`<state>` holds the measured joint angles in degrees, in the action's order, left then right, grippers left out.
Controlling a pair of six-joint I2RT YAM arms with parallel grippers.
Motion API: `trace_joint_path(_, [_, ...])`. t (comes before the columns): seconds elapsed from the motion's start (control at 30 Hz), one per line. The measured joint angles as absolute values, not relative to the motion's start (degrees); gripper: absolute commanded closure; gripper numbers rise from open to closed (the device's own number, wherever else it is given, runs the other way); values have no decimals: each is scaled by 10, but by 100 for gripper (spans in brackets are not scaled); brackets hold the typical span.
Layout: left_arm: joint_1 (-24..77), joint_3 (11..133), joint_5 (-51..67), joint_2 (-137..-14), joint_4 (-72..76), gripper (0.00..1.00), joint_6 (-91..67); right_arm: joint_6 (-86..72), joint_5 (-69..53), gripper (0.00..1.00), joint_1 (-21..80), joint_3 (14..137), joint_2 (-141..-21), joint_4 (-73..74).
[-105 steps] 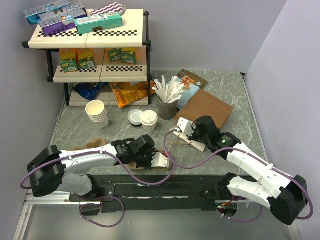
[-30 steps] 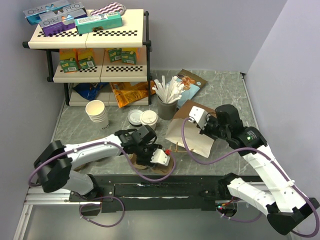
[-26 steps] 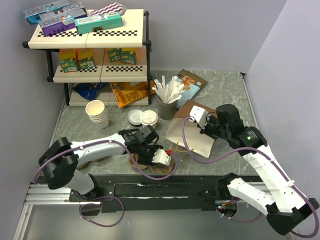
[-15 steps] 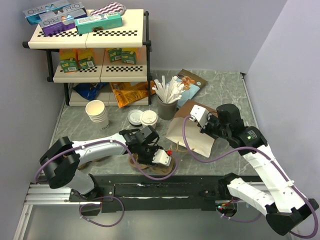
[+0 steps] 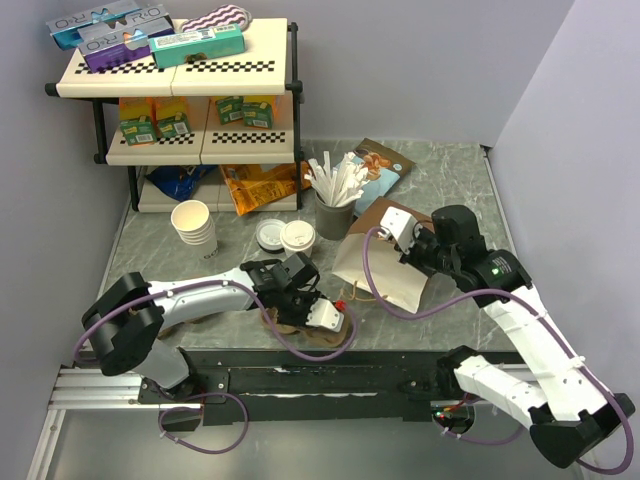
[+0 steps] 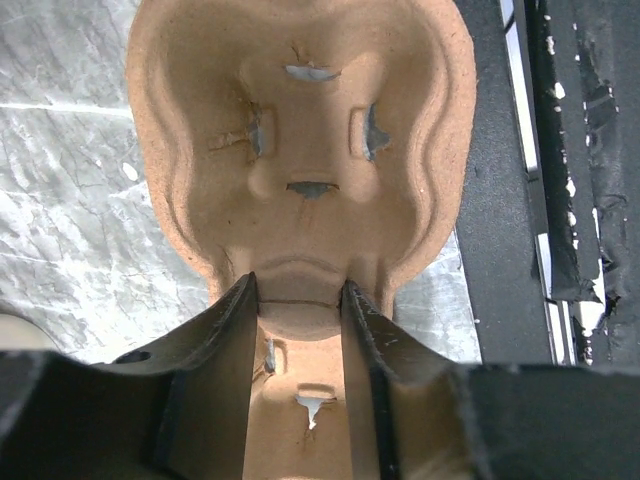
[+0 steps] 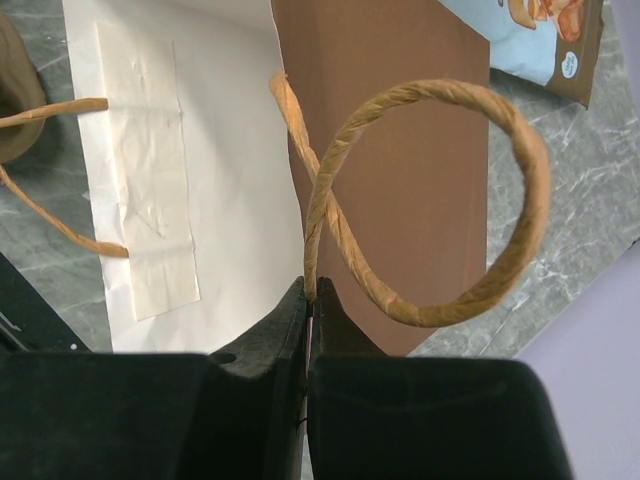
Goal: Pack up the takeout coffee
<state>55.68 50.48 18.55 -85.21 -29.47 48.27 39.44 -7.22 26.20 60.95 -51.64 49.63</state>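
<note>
Left gripper [image 6: 297, 292] is partly closed, its 2 fingers pressing either side of the central ridge of the moulded pulp cup carrier [image 6: 300, 120]. Takeout coffee [image 5: 297, 237], white-lidded, stands beyond it, untouched. Right gripper [image 7: 308, 295] is clamped tight on the twisted-paper handle [image 7: 440, 200] of the brown paper bag [image 7: 400, 100].

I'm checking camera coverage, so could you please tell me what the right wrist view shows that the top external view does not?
Only the right wrist view shows the right gripper shut on the paper handle, and a tape patch on the paper bag's white inside. Only the top external view shows the takeout coffee, lidded, beside the loose lids, the straw holder, the cup stack, and the left gripper over the cup carrier. Both show the paper bag, the snack packet and the marbled table.
</note>
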Motion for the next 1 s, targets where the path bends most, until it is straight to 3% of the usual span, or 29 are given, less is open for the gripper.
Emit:
trace_joint_path(0.2, [557, 504, 182, -845, -303, 99, 483, 391, -72, 100, 258, 611, -517, 496])
trace_joint_path(0.43, [556, 530, 206, -779, -383, 99, 467, 391, -76, 100, 257, 618, -519, 498])
trace_joint_path(1.0, [611, 825, 273, -700, -351, 99, 400, 393, -123, 100, 256, 747, -577, 593])
